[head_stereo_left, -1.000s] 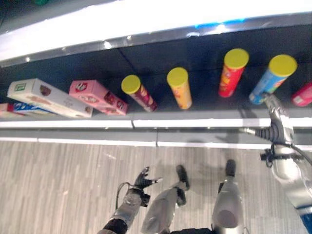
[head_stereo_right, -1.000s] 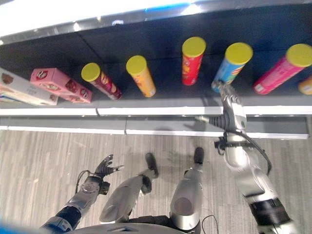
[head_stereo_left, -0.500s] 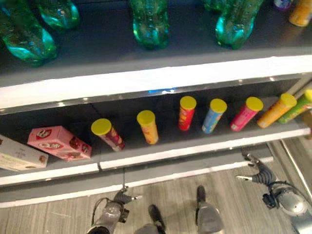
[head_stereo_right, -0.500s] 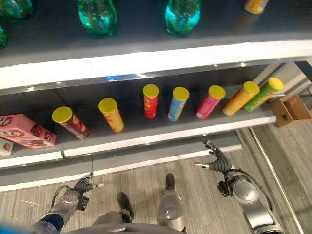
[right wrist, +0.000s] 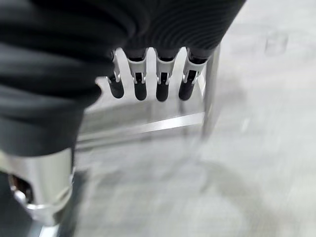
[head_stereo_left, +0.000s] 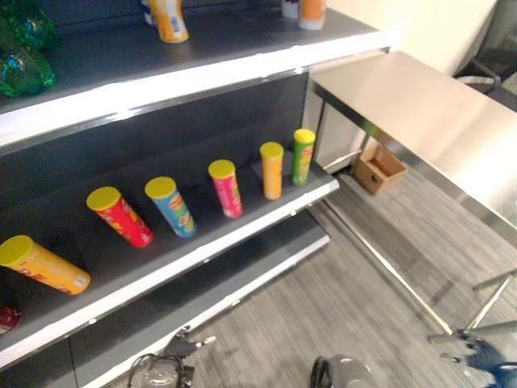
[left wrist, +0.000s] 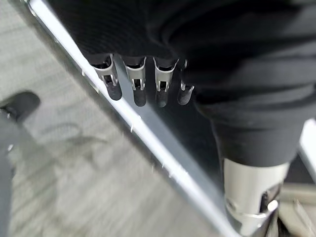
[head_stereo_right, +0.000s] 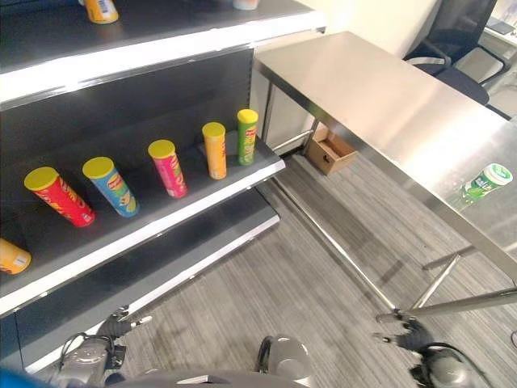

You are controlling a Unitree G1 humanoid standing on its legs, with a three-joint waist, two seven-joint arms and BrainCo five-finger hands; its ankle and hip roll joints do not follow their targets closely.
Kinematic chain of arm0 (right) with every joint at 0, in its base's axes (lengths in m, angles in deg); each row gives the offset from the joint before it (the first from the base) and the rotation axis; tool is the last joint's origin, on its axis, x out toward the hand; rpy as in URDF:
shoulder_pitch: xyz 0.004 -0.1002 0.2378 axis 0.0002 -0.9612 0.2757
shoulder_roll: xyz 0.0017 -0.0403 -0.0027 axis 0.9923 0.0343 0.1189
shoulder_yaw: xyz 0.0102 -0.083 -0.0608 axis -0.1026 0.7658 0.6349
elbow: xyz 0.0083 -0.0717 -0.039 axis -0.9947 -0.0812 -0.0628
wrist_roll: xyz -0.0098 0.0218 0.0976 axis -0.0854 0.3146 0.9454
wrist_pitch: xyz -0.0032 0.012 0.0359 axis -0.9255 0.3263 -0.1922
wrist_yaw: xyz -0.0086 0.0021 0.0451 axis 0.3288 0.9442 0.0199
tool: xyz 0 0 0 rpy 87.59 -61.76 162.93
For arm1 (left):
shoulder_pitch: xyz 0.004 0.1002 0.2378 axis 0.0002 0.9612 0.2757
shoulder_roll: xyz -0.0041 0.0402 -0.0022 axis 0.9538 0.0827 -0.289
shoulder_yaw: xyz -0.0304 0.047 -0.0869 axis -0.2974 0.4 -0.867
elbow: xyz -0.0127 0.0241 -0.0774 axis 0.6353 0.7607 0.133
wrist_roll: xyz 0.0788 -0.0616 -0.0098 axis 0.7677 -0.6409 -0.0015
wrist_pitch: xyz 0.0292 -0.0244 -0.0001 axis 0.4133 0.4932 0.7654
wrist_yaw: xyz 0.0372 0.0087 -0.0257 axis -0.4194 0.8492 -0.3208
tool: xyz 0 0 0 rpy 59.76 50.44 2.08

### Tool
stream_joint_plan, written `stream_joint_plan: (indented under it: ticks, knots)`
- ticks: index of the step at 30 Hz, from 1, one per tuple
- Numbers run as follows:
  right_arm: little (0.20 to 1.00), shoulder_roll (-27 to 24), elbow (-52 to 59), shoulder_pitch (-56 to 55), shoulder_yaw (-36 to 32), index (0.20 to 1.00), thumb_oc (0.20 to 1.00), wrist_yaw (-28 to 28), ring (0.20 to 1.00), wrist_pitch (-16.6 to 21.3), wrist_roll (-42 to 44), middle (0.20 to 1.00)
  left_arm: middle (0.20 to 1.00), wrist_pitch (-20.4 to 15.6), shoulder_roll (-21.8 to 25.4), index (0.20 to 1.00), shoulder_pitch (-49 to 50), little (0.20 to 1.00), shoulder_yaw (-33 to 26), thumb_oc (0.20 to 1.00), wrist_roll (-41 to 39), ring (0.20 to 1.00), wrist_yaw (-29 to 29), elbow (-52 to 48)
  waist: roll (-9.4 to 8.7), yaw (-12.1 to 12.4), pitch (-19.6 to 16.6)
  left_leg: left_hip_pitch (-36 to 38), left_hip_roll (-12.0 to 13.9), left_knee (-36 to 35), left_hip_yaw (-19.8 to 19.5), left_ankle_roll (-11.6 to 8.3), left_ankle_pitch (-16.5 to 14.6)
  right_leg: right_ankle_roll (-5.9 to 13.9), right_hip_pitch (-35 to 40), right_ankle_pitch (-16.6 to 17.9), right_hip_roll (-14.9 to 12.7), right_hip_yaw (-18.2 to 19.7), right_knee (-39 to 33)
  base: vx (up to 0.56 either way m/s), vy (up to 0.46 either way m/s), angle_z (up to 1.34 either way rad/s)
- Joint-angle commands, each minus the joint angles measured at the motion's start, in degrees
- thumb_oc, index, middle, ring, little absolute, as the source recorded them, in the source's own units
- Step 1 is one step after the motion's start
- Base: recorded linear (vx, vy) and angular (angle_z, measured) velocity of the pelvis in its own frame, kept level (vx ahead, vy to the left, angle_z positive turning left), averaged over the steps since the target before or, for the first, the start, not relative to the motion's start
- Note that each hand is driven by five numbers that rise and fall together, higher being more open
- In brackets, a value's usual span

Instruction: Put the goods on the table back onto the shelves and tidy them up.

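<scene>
A: Where's the work?
B: The table (head_stereo_right: 380,97) stands right of the shelf (head_stereo_right: 161,222); a green-lidded can (head_stereo_right: 483,183) sits upright near its right edge.

A: Which hand (head_stereo_right: 408,333)?
B: The right, low beneath that edge, is nearer. Both hang open, holding nothing; the left (head_stereo_right: 121,321) is by the shelf base. The can's lower half is hard to make out.

Grey wood-grain floor (head_stereo_right: 307,275) runs under dark shelves (head_stereo_right: 121,121) with pale front edges on the left and a shiny steel table (head_stereo_right: 388,97) on thin legs on the right, with a small cardboard box (head_stereo_right: 332,149) beneath it and a black office chair (head_stereo_right: 464,48) beyond by a cream wall (head_stereo_left: 436,24).
</scene>
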Motion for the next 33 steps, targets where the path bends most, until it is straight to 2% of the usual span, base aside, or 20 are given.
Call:
stream_joint_plan:
  ticks: [1, 2, 3, 6, 10, 11, 12, 13, 15, 19, 21, 22, 24, 27, 28, 30, 33]
  knots:
    - [1.0, 5.78, -1.59, 7.75, 1.61, 1.0, 1.0, -2.77, 1.0, 1.73, -1.69, 1.0, 1.0, -1.6, 2.86, 1.0, -4.54, 1.0, -2.48, 1.0, 0.31, 1.0, -0.53, -2.94, -3.44, 3.56, 5.87, -1.82, -14.84, 3.84, -5.6, -7.9, -25.82, 9.37, 14.2, 2.13, -3.31, 3.68, -21.25, -0.12, -0.13, -1.13]
    - [1.0, 5.82, -1.61, 7.87, 1.61, 1.0, 1.0, -2.79, 1.0, 1.76, -1.68, 1.0, 1.0, -1.62, 2.89, 1.0, -4.62, 1.0, -2.53, 1.0, 0.31, 1.0, -0.53, -2.95, -3.5, 3.61, 5.93, -2.29, -14.85, 3.7, -5.0, -7.1, -25.0, 9.18, 13.6, 2.92, -3.44, 3.42, -21.25, -0.09, -0.095, -0.97]
    - [1.0, 6.09, -2.31, 8.39, 1.62, 1.0, 1.0, -2.95, 1.0, 1.9, -1.6, 1.0, 1.0, -1.78, 2.75, 1.0, -4.54, 1.0, -2.41, 1.0, 0.5, 1.0, -0.49, -2.93, -3.72, 3.62, 5.84, -2.4, -16.73, 4.65, -5.29, -6.17, -27.65, 9.06, 13.49, 3.04, -3.22, 4.15, -21.48, -0.07, -0.062, -0.55]
    - [1.0, 8.18, -5.84, 10.75, 1.59, 1.0, 1.0, -4.64, 1.0, 1.95, -0.72, 1.0, 1.0, -1.89, 1.65, 1.0, -5.58, 1.0, -0.98, 1.0, 1.52, 1.0, -0.76, -1.73, -3.65, 3.68, 5.54, -2.68, -25.12, 4.68, -7.61, -4.19, -32.78, 9.19, 13.38, 4.01, -2.23, 6.09, -22.27, 0.03, -0.048, -0.14]
    - [1.0, 11.18, -11.03, 12.51, 1.13, 1.0, 1.0, -7.01, 1.0, 1.8, 1.35, 1.0, 1.0, -2.23, 1.13, 1.0, -6.93, 1.0, 0.09, 1.0, 1.18, 1.0, -1.63, -1.26, -3.74, 4.09, 5.73, -4.9, -29.67, 2.97, -11.03, -4.33, -32.66, 9.63, 12.13, 4.82, -2.05, 7.99, -21.75, 0.03, 0.044, -0.41]
    - [1.0, 11.19, -11.05, 12.53, 1.13, 1.0, 1.0, -7.01, 1.0, 1.81, 1.35, 1.0, 1.0, -2.23, 1.14, 1.0, -6.95, 1.0, 0.09, 1.0, 1.18, 1.0, -1.63, -1.25, -3.79, 4.05, 5.59, -4.98, -29.76, 2.72, -11.02, -4.31, -32.44, 9.63, 11.95, 4.88, -2.1, 7.98, -21.76, 0.08, 0.107, -0.3]
    - [1.0, 12.99, -15.21, 12.88, 0.12, 1.0, 1.0, -7.91, 1.0, 1.77, 2.54, 1.0, 1.0, -2.29, 0.61, 1.0, -6.76, 1.0, 0.03, 1.0, 0.57, 1.0, -1.86, -0.64, -3.19, 3.73, 4.87, -2.18, -30.3, -1.88, -11.54, -3.85, -31.82, 10.12, 11.87, 5.18, -1.59, 8.87, -21.82, 0.15, 0.163, -0.4]
    - [1.0, 14.34, -19.01, 13.32, -0.86, 1.0, 1.0, -9.01, 1.0, 1.26, 2.66, 1.0, 1.0, -2.25, 0.38, 1.0, -6.46, 1.0, -0.12, 1.0, 0.23, 1.0, -1.74, 0.39, -2.75, 3.07, 3.66, 0.14, -30.64, -5.22, -10.5, -3.36, -30.98, 10.56, 11.63, 5.32, -1.63, 9.58, -21.7, 0.16, 0.164, -0.49]
    - [1.0, 14.86, -22.62, 13.29, -2.25, 1.0, 1.0, -10.51, 1.0, 0.98, 2.53, 1.0, 1.0, -2.38, 0.16, 1.0, -6.39, 1.0, -0.11, 1.0, 0.14, 1.0, -1.82, 1.56, -2.59, 2.46, 3.0, 1.85, -31.07, -7.51, -9.59, -2.93, -30.51, 10.87, 11.33, 5.33, -1.93, 10.37, -21.28, 0.11, 0.151, -0.56]
    - [1.0, 15.41, -25.3, 12.19, -6.91, 1.0, 1.0, -12.36, 1.0, 0.84, 5.93, 1.0, 1.0, -2.41, -0.11, 1.0, -6.64, 1.0, 0.03, 1.0, 0.45, 1.0, -2.05, 3.52, -2.43, 1.24, 2.31, 3.87, -31.62, -9.38, -8.27, -1.97, -30.95, 11.7, 10.73, 4.97, -2.88, 11.62, -19.13, 0.09, 0.176, -0.4]
    - [1.0, 15.41, -25.28, 12.17, -6.94, 1.0, 1.0, -12.36, 1.0, 0.83, 5.93, 1.0, 1.0, -2.42, -0.13, 1.0, -6.66, 1.0, 0.06, 1.0, 0.45, 1.0, -2.05, 3.54, -2.43, 1.33, 2.34, 3.93, -31.64, -9.42, -8.19, -1.96, -30.96, 11.71, 10.7, 4.91, -2.9, 11.7, -19.03, 0.02, 0.096, -0.16]
    - [1.0, 15.24, -24.45, 12.14, -10.47, 1.0, 1.0, -13.8, 1.0, 1.19, 9.01, 1.0, 1.0, -2.42, -0.13, 1.0, -6.99, 1.0, -0.25, 1.0, 0.15, 1.0, -2.22, 4.54, -2.54, 0.79, 2.69, 4.49, -32.06, -9.65, -7.76, -1.26, -31.59, 12.57, 9.19, 4.35, -3.37, 12.13, -15.18, 0.02, 0.192, -0.1]
    - [1.0, 15.24, -22.67, 11.53, -13.05, 1.0, 1.0, -14.97, 1.0, 1.63, 10.28, 1.0, 1.0, -2.29, -0.27, 1.0, -7.28, 1.0, -0.66, 1.0, 0.41, 1.0, -2.3, 5.15, -2.56, 0.44, 3.44, 5.25, -32.06, -9.54, -7.22, -0.3, -32.44, 13.84, 6.69, 3.48, -4.11, 12.2, -8.25, 0.03, 0.209, -0.14]
    - [1.0, 14.31, -18.69, 10.3, -16.96, 1.0, 1.0, -17.49, 1.0, 2.21, 10.62, 1.0, 1.0, -1.88, 0.12, 1.0, -7.93, 1.0, -0.62, 1.0, 2.02, 1.0, -2.93, 6.61, -2.77, -0.69, 5.04, 6.7, -31.97, -9.56, -7.0, 0.63, -33.17, 15.77, 3.31, 4.77, -6.0, 12.01, 0.64, 0.03, 0.103, -0.29]
    - [1.0, 13.62, -16.36, 9.57, -19.84, 1.0, 1.0, -19.21, 1.0, 2.54, 10.65, 1.0, 1.0, -1.86, 0.37, 1.0, -8.0, 1.0, -1.02, 1.0, 2.96, 1.0, -3.15, 7.64, -2.8, -0.95, 4.82, 7.21, -31.59, -9.88, -6.96, 0.44, -33.67, 15.62, 3.4, 5.26, -8.24, 11.37, -0.93, 0.06, 0.012, 0.05]
    - [1.0, 12.94, -15.84, 9.37, -21.47, 1.0, 1.0, -20.01, 1.0, 2.76, 10.82, 1.0, 1.0, -2.02, 0.35, 1.0, -8.26, 1.0, -0.73, 1.0, 3.16, 1.0, -3.24, 7.9, -2.51, -1.14, 4.59, 7.13, -31.45, -10.09, -7.47, 0.25, -33.74, 15.47, 3.78, 5.73, -9.01, 11.1, -2.76, 0.06, -0.022, 0.1]
    - [1.0, 10.42, -12.53, 8.68, -26.25, 1.0, 1.0, -22.01, 1.0, 3.04, 10.47, 1.0, 1.0, -2.04, -0.22, 1.0, -8.93, 1.0, -0.46, 1.0, 3.94, 1.0, -3.26, 8.64, -1.88, -2.07, 3.78, 6.41, -31.78, -10.26, -8.78, 0.05, -34.4, 15.67, 2.9, 8.61, -10.65, 13.58, -9.22, 0.07, -0.04, 0.05]
